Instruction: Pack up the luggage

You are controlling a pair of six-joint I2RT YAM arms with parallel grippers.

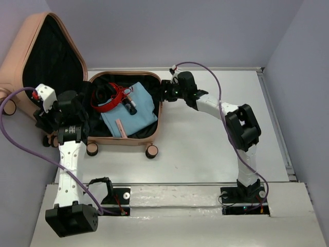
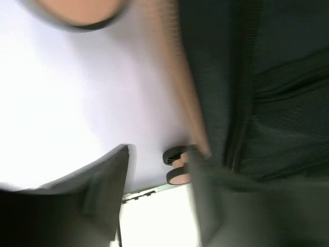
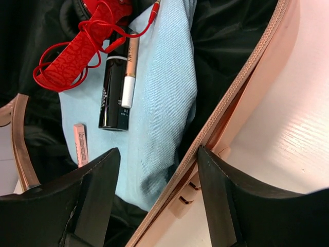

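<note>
The peach-pink luggage (image 1: pixel 123 140) lies open on the table, its black-lined lid (image 1: pixel 51 56) raised at the left against the wall. Inside lie a light blue cloth (image 1: pixel 139 110), red headphones (image 1: pixel 110 98), a black tube (image 1: pixel 131 105) and a small pink stick (image 1: pixel 122 128). My right gripper (image 1: pixel 165 92) is open at the luggage's right rim. In the right wrist view it (image 3: pixel 158 150) straddles the rim (image 3: pixel 241 87), one finger over the cloth (image 3: pixel 164 77), one outside. My left gripper (image 1: pixel 45 119) is open by the lid's lower edge. The left wrist view (image 2: pixel 157 180) is blurred.
Caster wheels (image 1: pixel 152 152) stick out at the luggage's near side; one shows between my left fingers (image 2: pixel 175 165). Lavender walls close in on the left, back and right. The white table (image 1: pixel 205 149) stretches right of the luggage, with a raised ledge (image 1: pixel 175 193) near the arm bases.
</note>
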